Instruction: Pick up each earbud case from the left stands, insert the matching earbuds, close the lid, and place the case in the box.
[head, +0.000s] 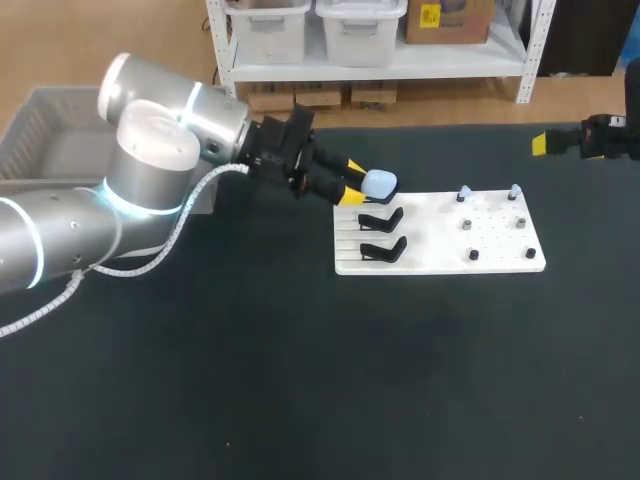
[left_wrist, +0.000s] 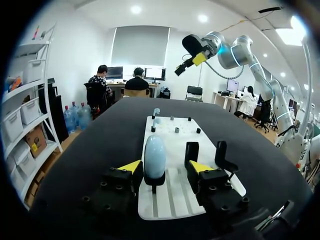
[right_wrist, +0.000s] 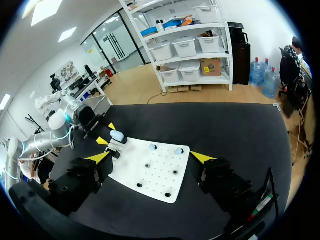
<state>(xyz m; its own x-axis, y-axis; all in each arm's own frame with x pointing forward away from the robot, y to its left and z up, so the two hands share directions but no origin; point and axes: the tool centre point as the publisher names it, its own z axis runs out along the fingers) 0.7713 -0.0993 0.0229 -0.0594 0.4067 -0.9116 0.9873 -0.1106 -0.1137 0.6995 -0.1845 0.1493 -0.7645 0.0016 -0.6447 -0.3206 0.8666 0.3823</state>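
**Q:** Where is the earbud case?

**A:** The pale blue earbud case (left_wrist: 154, 156) stands upright on a black holder at the back left corner of the white board (head: 440, 262), lid closed.

**Q:** And the left arm?

**A:** The left gripper (left_wrist: 165, 167) is at that same corner, reaching in from the board's left side. Its yellow-tipped fingers are spread, one on either side of the case. The case sits just beside one finger (left_wrist: 131, 166) and well clear of the other, so nothing is pinched.

**Q:** What else is on the board?

**A:** Two black stands (head: 382, 220) sit along the left end, in front of the case. On the right half, two pale blue earbuds (head: 465, 192) perch on the back row. Two grey pegs stand in the middle row and two black pegs in the front row.

**Q:** The right arm?

**A:** The right gripper (right_wrist: 150, 158) hangs in the air beyond the board's back right corner, well apart from it. Its fingers are wide apart and hold nothing.

**Q:** And the box?

**A:** The grey box (head: 45, 135) lies far off the board's left side, behind the left arm. From here its contents cannot be seen.
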